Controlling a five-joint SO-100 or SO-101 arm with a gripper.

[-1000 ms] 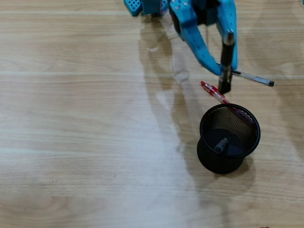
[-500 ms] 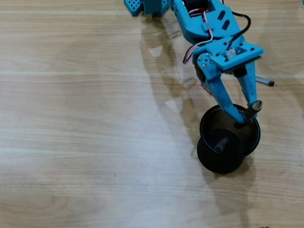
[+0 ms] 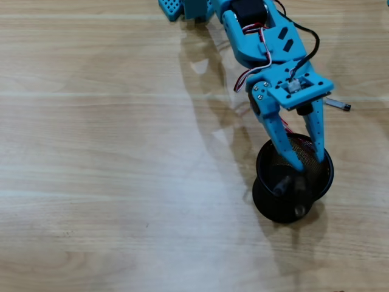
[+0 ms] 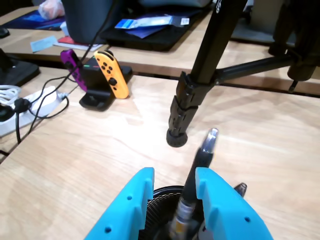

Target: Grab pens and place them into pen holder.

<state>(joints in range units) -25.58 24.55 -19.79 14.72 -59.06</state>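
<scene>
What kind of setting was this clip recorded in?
Probably a home or hobby desk. The wrist view shows a game controller dock with orange and purple controllers, a power strip with cables, and a black tripod leg standing on the light wooden table, where the mesh pen holder sits.

One pen holder (image 3: 267,204), black mesh, near the right edge of the table (image 3: 109,182) in the overhead view; two pens inside it, a tall one (image 4: 200,159) and a shorter one (image 4: 240,188) in the wrist view; one blue pincer (image 3: 309,165); one tripod (image 4: 187,102); two game controllers, one orange (image 4: 111,74), one purple (image 4: 70,61).
</scene>
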